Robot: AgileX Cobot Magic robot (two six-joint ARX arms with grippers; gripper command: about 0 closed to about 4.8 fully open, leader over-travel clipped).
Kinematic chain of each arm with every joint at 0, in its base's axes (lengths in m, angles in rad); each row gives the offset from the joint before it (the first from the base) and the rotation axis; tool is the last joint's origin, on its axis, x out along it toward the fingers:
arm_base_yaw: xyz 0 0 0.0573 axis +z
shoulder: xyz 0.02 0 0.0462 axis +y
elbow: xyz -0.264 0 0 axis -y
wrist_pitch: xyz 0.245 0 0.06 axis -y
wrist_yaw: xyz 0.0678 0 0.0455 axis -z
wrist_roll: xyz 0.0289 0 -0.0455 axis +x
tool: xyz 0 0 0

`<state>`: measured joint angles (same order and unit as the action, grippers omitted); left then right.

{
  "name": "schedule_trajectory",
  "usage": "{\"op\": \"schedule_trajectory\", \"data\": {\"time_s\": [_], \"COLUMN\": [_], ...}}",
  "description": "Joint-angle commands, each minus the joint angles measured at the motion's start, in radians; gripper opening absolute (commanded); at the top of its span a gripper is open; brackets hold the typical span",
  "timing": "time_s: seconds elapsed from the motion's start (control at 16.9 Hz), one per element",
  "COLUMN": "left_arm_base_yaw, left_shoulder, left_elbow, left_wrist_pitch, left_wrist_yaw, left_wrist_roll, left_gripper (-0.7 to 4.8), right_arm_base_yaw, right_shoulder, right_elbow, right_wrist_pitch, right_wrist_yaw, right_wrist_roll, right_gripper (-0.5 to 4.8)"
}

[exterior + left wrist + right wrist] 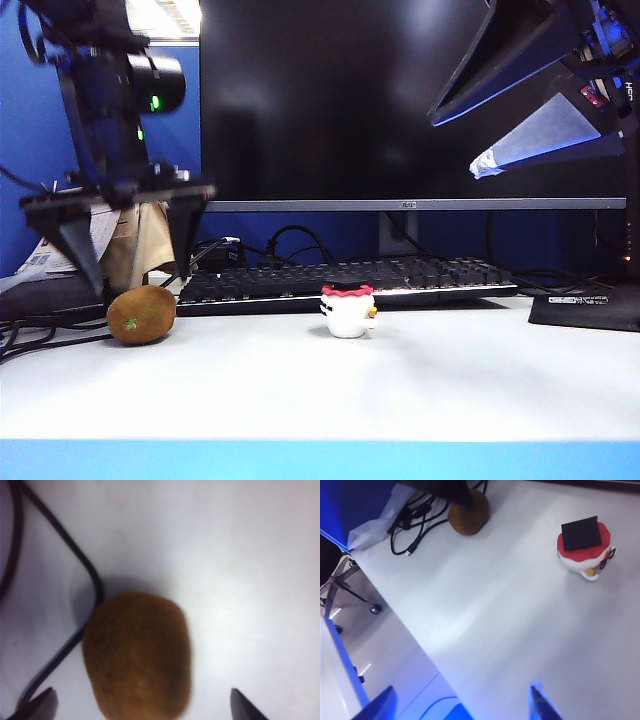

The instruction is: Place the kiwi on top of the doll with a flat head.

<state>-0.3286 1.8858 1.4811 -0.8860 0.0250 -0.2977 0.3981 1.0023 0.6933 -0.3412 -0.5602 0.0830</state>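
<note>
Kiwi lay on its side near the left edge of the desk, beside a dark cable that curled round one flank, and that placement was the whole story for the coming move. Straight above it hung the left gripper, jaws spread wide with nothing between them, one pointed finger coming down on either side of the fruit. From the left wrist view the kiwi's long axis ran toward the camera, roughly across the line joining the two fingertips, so a closing pinch would likely catch it over its narrower width, which looked like the friendlier way to take a fuzzy oval. The fruit sat a shade toward one finger rather than dead centre, and that cable lay close to the same side, so a snag seemed the thing to watch. Out toward the middle of the desk, just in front of the keyboard, stood the doll with a flat head, upright, its black top level and bare, well apart from the kiwi. The right gripper hung high over the front right of the desk, jaws also open and empty, nearer the doll than the fruit, so the left arm was plainly the one placed for the pickup.
</note>
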Motion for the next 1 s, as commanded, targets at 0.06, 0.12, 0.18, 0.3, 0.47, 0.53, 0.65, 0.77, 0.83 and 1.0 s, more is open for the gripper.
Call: {"op": "schedule_trajectory", "data": {"time_s": [0.06,0.12,0.18,0.3,0.47,0.53,0.65,0.77,0.83,1.0], "left_arm_base_yaw": [0.000,0.000,0.000,0.000,0.000,-0.005,-0.019,-0.043,-0.064,-0.088], "left_shoulder": [0.015,0.021,0.027,0.040,0.056,0.064,0.071,0.086,0.094,0.096], "left_elbow": [0.002,0.002,0.002,0.002,0.002,0.002,0.002,0.002,0.002,0.003], "left_wrist_pitch": [-0.009,-0.006,0.004,0.023,0.048,0.062,0.068,0.081,0.090,0.113], "left_wrist_yaw": [-0.005,-0.005,-0.006,-0.006,-0.006,-0.005,-0.005,-0.010,-0.024,-0.035], "left_wrist_roll": [-0.009,-0.010,-0.010,-0.017,-0.018,-0.017,-0.006,0.016,0.039,0.049], "left_gripper": [4.79,4.79,4.79,4.79,4.79,4.79,4.79,4.79,4.59,2.71], "right_arm_base_yaw": [0.001,0.001,0.001,0.001,0.001,0.000,0.000,-0.001,-0.001,-0.001], "right_shoulder": [-0.003,-0.003,-0.003,-0.003,0.003,0.011,0.024,0.041,0.046,0.047], "right_elbow": [0.007,0.007,0.007,0.007,0.007,0.007,0.007,0.007,0.007,0.007], "right_wrist_pitch": [0.018,0.027,0.041,0.058,0.058,0.060,0.058,0.056,0.057,0.054], "right_wrist_yaw": [0.009,0.009,0.009,0.009,0.012,0.020,0.026,0.024,0.024,0.025], "right_wrist_roll": [-0.017,-0.017,-0.017,-0.017,-0.017,-0.025,-0.031,-0.031,-0.031,-0.031], "right_gripper": [3.38,3.37,3.37,3.37,3.37,3.37,3.37,3.37,3.37,3.37]}}
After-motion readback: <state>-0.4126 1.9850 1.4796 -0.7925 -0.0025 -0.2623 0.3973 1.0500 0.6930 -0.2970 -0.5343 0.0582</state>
